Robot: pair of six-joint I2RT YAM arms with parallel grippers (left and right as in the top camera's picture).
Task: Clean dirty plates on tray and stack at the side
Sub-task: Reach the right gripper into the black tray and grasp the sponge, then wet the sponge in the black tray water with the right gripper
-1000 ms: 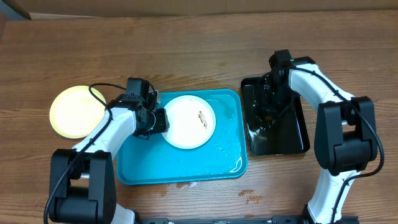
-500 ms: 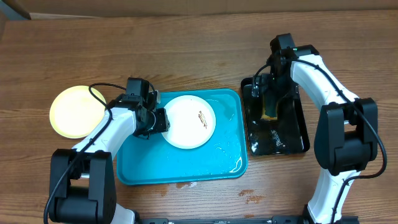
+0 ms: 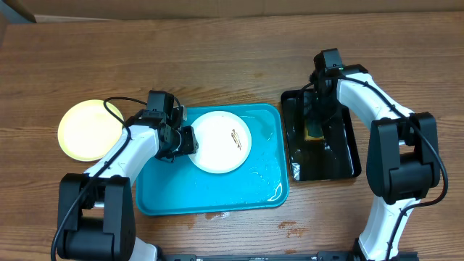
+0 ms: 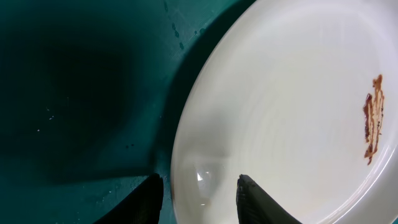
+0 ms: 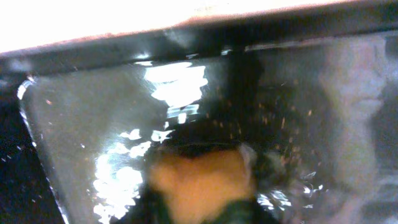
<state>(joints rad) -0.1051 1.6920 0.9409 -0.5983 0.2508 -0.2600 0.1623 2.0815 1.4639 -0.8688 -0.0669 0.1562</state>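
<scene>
On the turquoise tray (image 3: pixel 210 196), your left claw (image 4: pixel 199 193) is open around the white plate's (image 3: pixel 221 141) rim; the right claw (image 5: pixel 202 208) grips a yellow sponge (image 5: pixel 199 177).

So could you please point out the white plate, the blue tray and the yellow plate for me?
white plate (image 3: pixel 217 145): overhead view, bare middle of its face.
blue tray (image 3: pixel 210 192): overhead view, bare floor near the front rim.
yellow plate (image 3: pixel 85 132): overhead view, centre of the plate, on the table left of the tray.

Looking smooth, glossy plastic: white plate (image 4: pixel 286 106), turquoise tray (image 3: pixel 174 192). Gleaming wet: black tray (image 5: pixel 93 124). Showing matt, grained wood: table (image 3: pixel 217 58).
</scene>
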